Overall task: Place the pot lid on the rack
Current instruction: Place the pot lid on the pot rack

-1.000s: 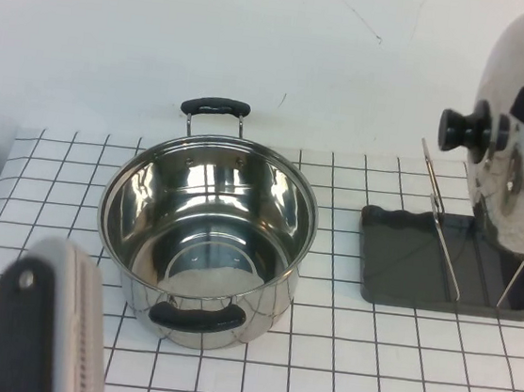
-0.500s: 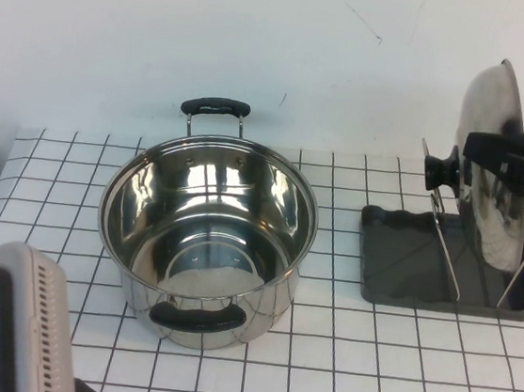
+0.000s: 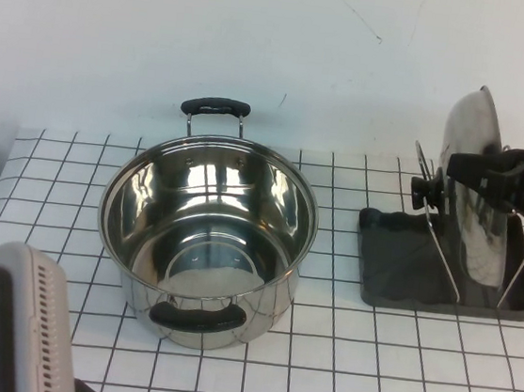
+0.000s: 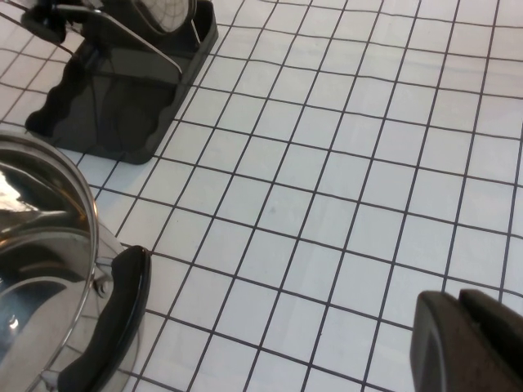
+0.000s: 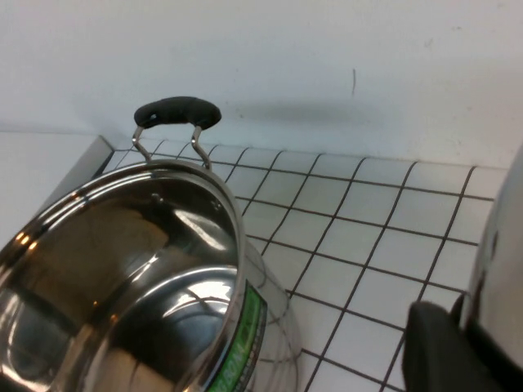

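Note:
The pot lid [image 3: 475,241] stands on edge in the rack [image 3: 404,261], its lower rim between the thin wire loops [image 3: 439,233]. Its black knob [image 3: 424,192] points toward the steel pot [image 3: 205,237]. My right gripper [image 3: 464,169] reaches in from the right and is shut on the lid's upper rim. In the right wrist view the lid [image 5: 505,253] fills the edge beside the right gripper [image 5: 462,317]. My left gripper [image 4: 458,302] is shut and empty, high over the tiles near the pot's front handle [image 4: 110,322]. The rack [image 4: 122,98] shows far off in that view.
The deep pot with two black handles [image 3: 215,107] stands mid-table, left of the rack. The left arm's grey body [image 3: 15,329] fills the near left corner. A white wall runs behind the table. Bare gridded tiles lie between pot and rack.
The lid has come down and turned edge-on into the rack's wire loops, with the right gripper still on it. The left arm shifted slightly early on, then stayed still.

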{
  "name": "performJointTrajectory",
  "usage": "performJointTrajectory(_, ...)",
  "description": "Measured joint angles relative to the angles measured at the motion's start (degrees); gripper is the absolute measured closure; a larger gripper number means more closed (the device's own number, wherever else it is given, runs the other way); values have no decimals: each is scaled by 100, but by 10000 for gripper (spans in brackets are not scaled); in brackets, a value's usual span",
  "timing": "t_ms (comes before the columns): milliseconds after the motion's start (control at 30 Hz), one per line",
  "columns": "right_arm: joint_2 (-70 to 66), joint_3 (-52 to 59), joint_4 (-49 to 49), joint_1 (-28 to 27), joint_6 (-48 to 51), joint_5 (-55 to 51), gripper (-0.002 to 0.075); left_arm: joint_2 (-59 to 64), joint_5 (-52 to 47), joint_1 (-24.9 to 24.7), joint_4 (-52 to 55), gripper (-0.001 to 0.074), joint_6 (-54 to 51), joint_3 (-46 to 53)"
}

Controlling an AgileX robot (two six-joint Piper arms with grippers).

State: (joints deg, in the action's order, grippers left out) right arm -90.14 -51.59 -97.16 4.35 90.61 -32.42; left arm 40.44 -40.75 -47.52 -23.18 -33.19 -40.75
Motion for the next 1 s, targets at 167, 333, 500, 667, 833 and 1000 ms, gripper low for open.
performJointTrajectory(167,-37,0,-13,0,-242,84,535,0,0,0,-38,736,0,0)
performJointTrajectory(333,-45,0,-15,0,-312,123,319,0,0,0,-103,736,12,0)
performJointTrajectory(500,-45,0,7,0,-315,113,255,0,0,0,-118,736,38,0)
performJointTrajectory(667,-45,-4,125,-44,-361,63,246,0,-21,0,-118,736,49,0)
performJointTrajectory(833,-33,-4,192,-385,-647,-260,245,0,-25,0,-146,736,60,0)
performJointTrajectory(1000,93,-4,234,-831,-820,-769,245,0,-25,0,-219,736,63,0)
